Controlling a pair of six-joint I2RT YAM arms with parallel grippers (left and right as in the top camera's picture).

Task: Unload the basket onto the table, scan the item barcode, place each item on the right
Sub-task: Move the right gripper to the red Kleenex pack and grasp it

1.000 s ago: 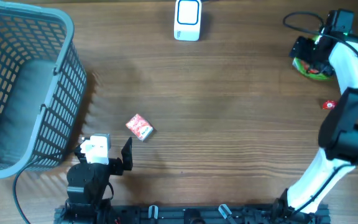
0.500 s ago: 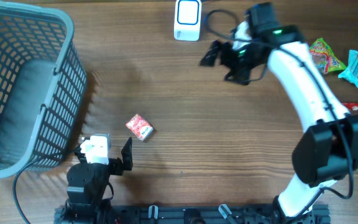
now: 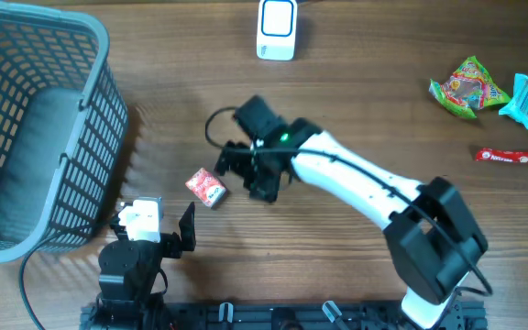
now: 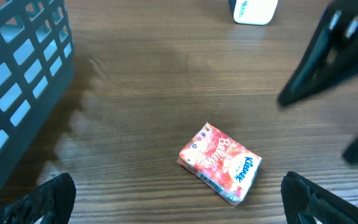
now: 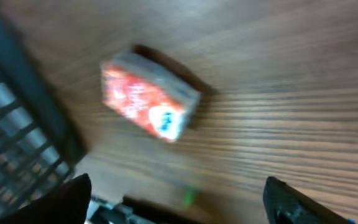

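The item, a small red and white tissue pack [image 3: 206, 187], lies flat on the wooden table, with a barcode strip on its near edge in the left wrist view [image 4: 221, 162]. My right gripper [image 3: 245, 174] hovers just right of the pack, open, with nothing between its fingers. Its blurred wrist view looks down on the pack [image 5: 148, 102], which lies ahead of the right gripper [image 5: 179, 202]. My left gripper [image 3: 168, 229] rests open near the front edge, the pack ahead of it and apart from the left gripper [image 4: 182, 202]. The white scanner [image 3: 277, 29] stands at the back centre.
A grey plastic basket [image 3: 35, 128] fills the left side, close to the pack. At the far right lie a green snack bag [image 3: 467, 87], a blue packet [image 3: 526, 99] and a red bar [image 3: 510, 157]. The right arm's black fingers [image 4: 334, 56] intrude at the right of the left wrist view.
The right arm swept from the far right, past the scanner, down to the tissue pack at centre left. The left arm and the pack stayed put.
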